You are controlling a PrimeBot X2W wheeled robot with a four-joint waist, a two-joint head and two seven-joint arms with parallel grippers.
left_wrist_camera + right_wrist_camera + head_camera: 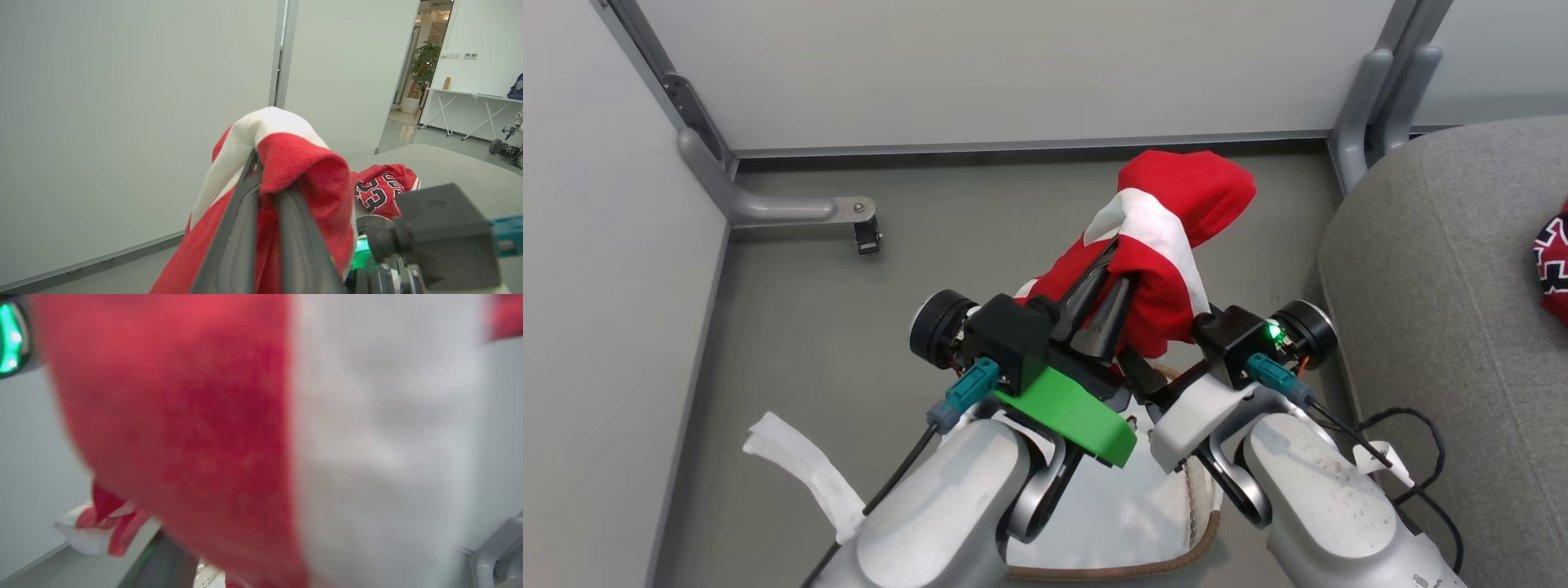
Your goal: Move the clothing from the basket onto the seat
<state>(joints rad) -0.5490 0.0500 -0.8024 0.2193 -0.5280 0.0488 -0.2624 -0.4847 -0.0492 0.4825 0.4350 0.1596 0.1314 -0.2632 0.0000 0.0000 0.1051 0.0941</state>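
Observation:
The red garment with broad white stripes (1168, 237) hangs in the air over the grey floor, and my left gripper (1121, 269) is shut on a fold of it. In the left wrist view the fabric (294, 163) drapes over both dark fingers (245, 228). My right wrist (1225, 343) sits close against the garment's right side, its fingers hidden behind the cloth. The same cloth (204, 437) is blurred and pressed against the right wrist camera. The red "23" jersey (380, 192) lies on the grey seat (1445, 286), also seen at the edge (1553, 269). The basket rim (1176, 555) is under my forearms.
A white liner (1111, 506) lies inside the basket. A white tag is attached to my left arm's cable. White partition walls with grey metal feet (768, 208) close off the back and left. A black cable (1417, 457) runs beside the seat.

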